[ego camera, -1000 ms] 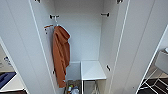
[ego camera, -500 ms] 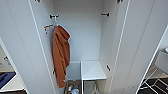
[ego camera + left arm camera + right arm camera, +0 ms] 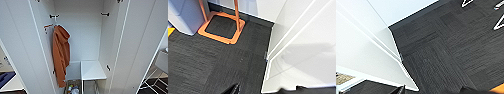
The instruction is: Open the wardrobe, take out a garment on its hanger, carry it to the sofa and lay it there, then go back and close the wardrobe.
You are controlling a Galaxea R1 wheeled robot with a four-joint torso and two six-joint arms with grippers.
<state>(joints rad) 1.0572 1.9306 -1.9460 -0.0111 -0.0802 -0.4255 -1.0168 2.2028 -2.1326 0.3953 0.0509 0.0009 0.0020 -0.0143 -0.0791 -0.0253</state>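
Head view: wardrobe [image 3: 82, 42] open, both doors swung wide at the left and right of the frame. Rust-orange hooded garment [image 3: 60, 53] hanging from a hook [image 3: 48, 26] at upper left of the interior; a white shelf [image 3: 92, 70] at lower centre, a basket of small items [image 3: 73, 88] at the bottom edge. Garment still hanging inside, so not yet laid on the sofa; opening step judged to be in hand. Left wrist view: white door panel [image 3: 303, 45] across the right of the frame, dark carpet [image 3: 213, 62] at left, an orange frame base [image 3: 221, 27] at upper left. Right wrist view: white door [image 3: 363, 47] at left, dark carpet [image 3: 448, 50] at right. State of either claw: cannot tell. Next move likely calls for finishing the opening of the doors and reaching in for the garment on its hanger.
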